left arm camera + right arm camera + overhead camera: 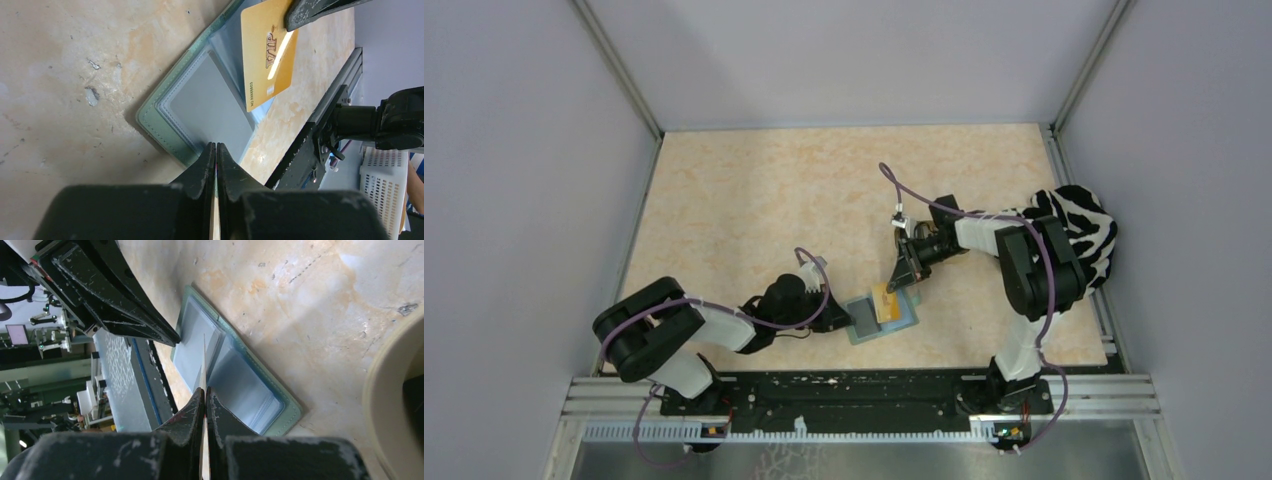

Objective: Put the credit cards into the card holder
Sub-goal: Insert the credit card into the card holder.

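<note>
The right gripper (205,392) is clenched on the upper end of a gold credit card (267,60). The card stands on edge, its lower corner over the open card holder (200,105); whether they touch I cannot tell.

The risk, as I judge it, lies there. The card comes in tilted, so its corner may catch the pocket lip or skate across the clear sleeve instead of entering. A firm push could also drag the holder or twist the thin card in the grip.

The left gripper (216,150) has its jaws almost together, nipping the holder's edge at bottom centre of its wrist view. If that slim hold slips, the holder slides.

The holder lies open, low and centre in the top view, on the desk (754,200). A cream round container (385,390) shows at the right edge of the right wrist view.
</note>
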